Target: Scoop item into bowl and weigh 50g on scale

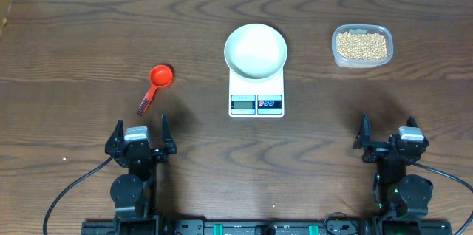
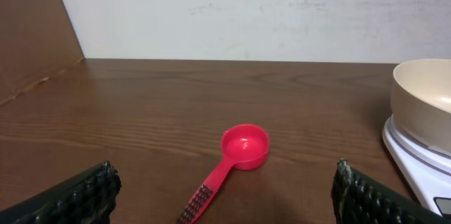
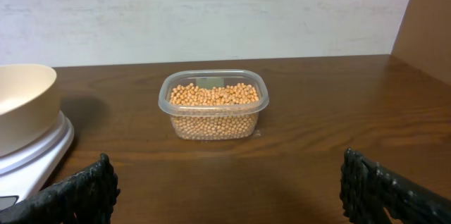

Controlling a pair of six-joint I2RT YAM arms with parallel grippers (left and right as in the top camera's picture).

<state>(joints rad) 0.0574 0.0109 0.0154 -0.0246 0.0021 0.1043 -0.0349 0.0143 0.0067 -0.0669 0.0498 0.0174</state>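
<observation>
Overhead: bowl point(image 1: 255, 49) on scale point(image 1: 256, 88); beans point(image 1: 361, 46) in tub point(image 1: 362, 65)

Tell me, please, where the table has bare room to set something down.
Bare wood lies between the red scoop and the scale, between the scale and the bean tub, and in front of the scale between the left tool and right tool. The bowl occupies the scale.

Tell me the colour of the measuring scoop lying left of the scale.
Bright red: the scoop, bowl and handle alike. The left wrist view shows it best.

Red scoop point(image 1: 160, 77), white bowl point(image 1: 255, 49), tan beans point(image 1: 361, 45)
</observation>
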